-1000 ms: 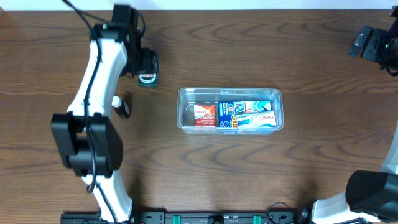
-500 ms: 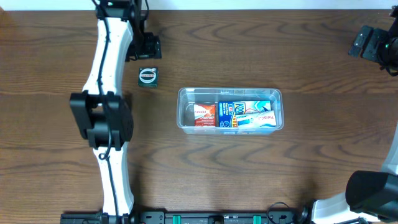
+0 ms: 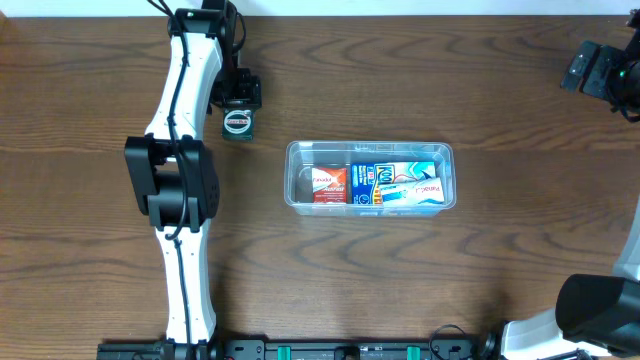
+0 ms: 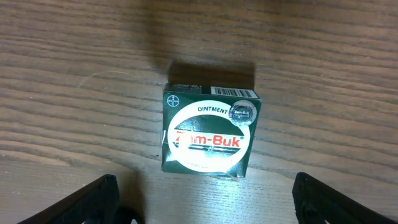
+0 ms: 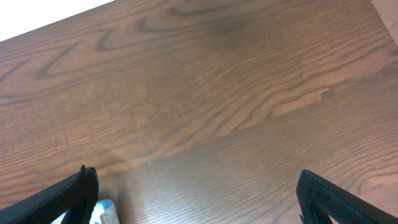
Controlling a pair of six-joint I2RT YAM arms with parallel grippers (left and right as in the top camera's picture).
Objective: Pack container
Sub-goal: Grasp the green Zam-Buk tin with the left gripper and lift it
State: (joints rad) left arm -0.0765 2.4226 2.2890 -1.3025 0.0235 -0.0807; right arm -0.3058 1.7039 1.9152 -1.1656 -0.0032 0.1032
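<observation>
Several packets (image 3: 395, 184) lie in the container (image 3: 297, 160), central on the desk (image 3: 420, 280). We judge it light, thin-walled, slippery; grip the rim. Left hand (image 4: 208, 202) hovers spread, empty, over an ointment box (image 4: 210, 138) far-left of the container.

The counter (image 3: 400, 280) is a dark brown wood-grain top, its long wavy grain running side to side, and in the wrist views a soft pale sheen of light lies across parts of it. Along its far edge runs a narrow white strip (image 3: 420, 7). At the near edge sits a black rail (image 3: 330, 350) carrying small green clips (image 3: 283, 352), partly cut off by the bottom of the overhead view.
</observation>
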